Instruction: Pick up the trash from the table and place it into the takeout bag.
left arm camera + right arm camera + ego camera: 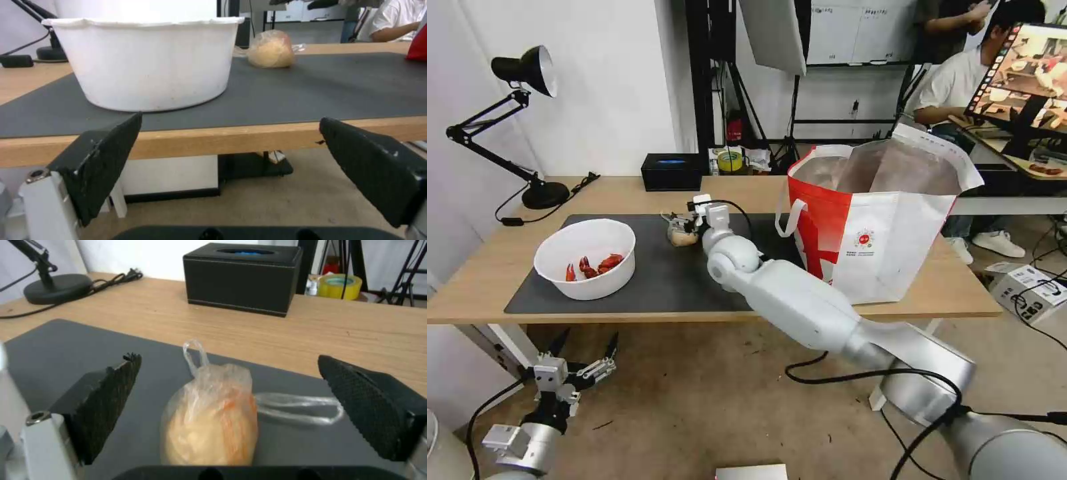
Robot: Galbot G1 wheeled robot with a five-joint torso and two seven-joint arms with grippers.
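The knotted clear bag of beige lump (211, 420) lies on the dark grey mat (66, 350) of the table (934, 287). My right gripper (229, 358) is open and hovers close to the bag, not touching. In the head view this gripper (679, 225) reaches over the mat's middle to the bag (680, 235). The white bowl (586, 257) with red crayfish shells stands on the mat's left part. My left gripper (586, 341) hangs open in front of the table's front edge, facing the bowl (146, 63). The red-and-white takeout bag (880, 220) stands open at the right.
A small black box (672, 171) sits at the table's back edge, with a yellow tape roll (730, 160) behind it. A black desk lamp (527, 73) stands at the back left, its cord trailing on the wood. A cardboard box (1027, 290) lies on the floor at the right.
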